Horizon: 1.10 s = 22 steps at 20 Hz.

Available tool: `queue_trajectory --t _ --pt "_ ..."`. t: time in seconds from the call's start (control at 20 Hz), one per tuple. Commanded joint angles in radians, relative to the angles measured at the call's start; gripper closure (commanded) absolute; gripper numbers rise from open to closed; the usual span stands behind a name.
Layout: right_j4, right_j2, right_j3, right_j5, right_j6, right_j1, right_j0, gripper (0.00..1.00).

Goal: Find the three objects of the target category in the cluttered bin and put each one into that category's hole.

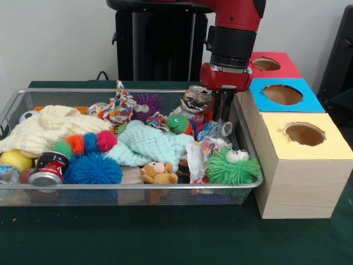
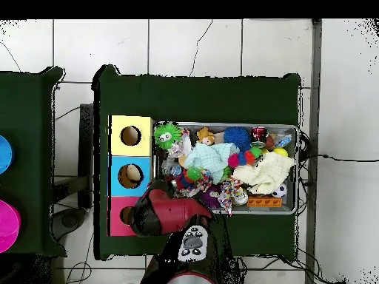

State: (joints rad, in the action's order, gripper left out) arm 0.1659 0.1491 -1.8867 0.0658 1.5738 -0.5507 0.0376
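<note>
Front view: pincer [image 1: 223, 113] is lowered over a clear bottle [image 1: 217, 130] at bin [image 1: 132, 195] right; grip cannot be told; closing is needed next.

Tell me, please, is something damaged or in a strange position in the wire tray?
Yes. A drink can at the far side of the tray, beside the hand, is crumpled and tilted. Another can lies on its side near the front.

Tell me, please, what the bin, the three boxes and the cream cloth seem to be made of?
The bin looks like silver metal wire mesh, see-through and glinting. The boxes appear pale wood with visible grain, their tops painted matte. The cream cloth seems soft knitted or crinkled fabric.
</note>
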Motion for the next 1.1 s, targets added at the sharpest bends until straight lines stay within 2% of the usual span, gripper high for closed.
queue_trajectory --t 0.05,0.4,0.65,1.1 --pt "-0.044 -0.072 0.008 0.009 0.206 0.024 -0.033 1.0" --pt "-0.04 -0.067 -0.009 0.006 0.208 0.009 -0.031 1.0" --pt "-0.046 -0.052 -0.034 -0.049 0.201 -0.068 -0.013 1.0" --pt "-0.063 -0.038 -0.034 -0.151 0.18 -0.145 0.012 1.0"
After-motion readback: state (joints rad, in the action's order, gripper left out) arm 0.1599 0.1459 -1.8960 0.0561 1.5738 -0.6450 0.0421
